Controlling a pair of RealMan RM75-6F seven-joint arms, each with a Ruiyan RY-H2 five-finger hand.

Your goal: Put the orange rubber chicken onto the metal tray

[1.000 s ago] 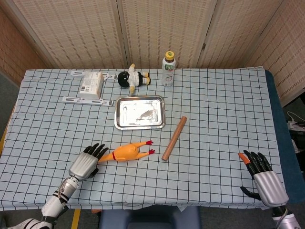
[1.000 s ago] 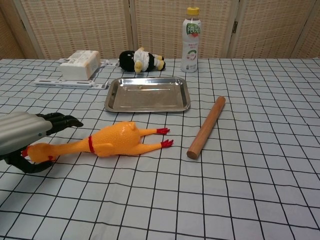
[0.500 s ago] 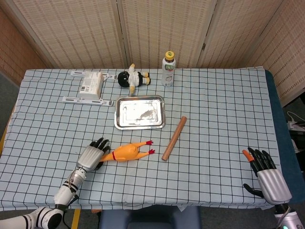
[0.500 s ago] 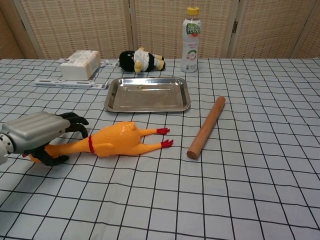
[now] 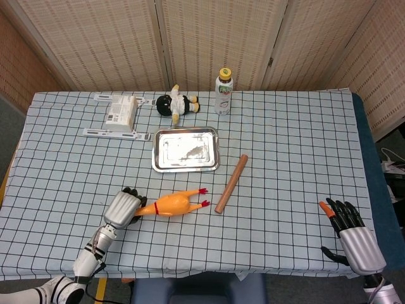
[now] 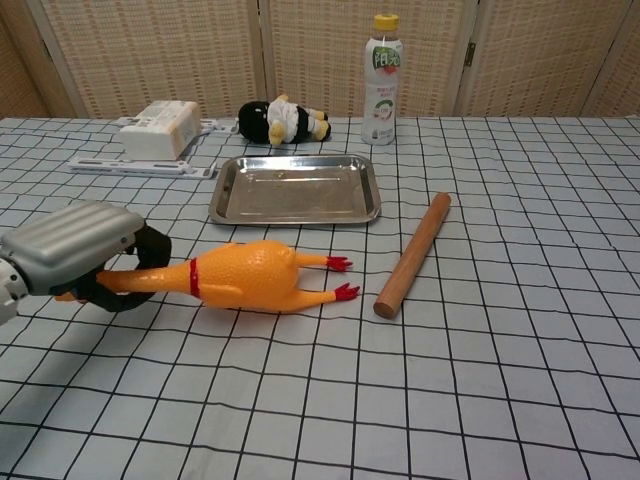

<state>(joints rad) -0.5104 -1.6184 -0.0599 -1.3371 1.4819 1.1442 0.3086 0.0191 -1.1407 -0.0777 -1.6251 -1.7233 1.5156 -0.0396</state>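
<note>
Compared with half a second ago, the left hand (image 6: 85,250) has closed around the neck end of the rubber chicken (image 6: 250,277), where before its dark fingers only lay over the head; the chicken has shifted a little toward the wooden rolling pin (image 6: 412,254) and its body looks slightly raised off the checked cloth (image 6: 500,380), though the chest view is too flat to be sure. The chicken lies in front of the metal tray (image 6: 294,205), not on it, its red feet pointing at the rolling pin and stopping short of it. The right hand (image 5: 353,233) has hardly moved: it rests far to the right of the tray near the table edge, fingers apart, holding nothing. The chicken is bumpy, glossy orange rubber with a red band at the neck; the tray is a shallow shiny rectangle with rounded corners; the rolling pin is a plain matte cylinder. Behind the tray stand a plastic bottle (image 6: 382,78) with a yellow cap, a soft black-and-white plush toy (image 6: 283,122) on its side, and a white box (image 6: 158,130) on flat brackets.
</note>
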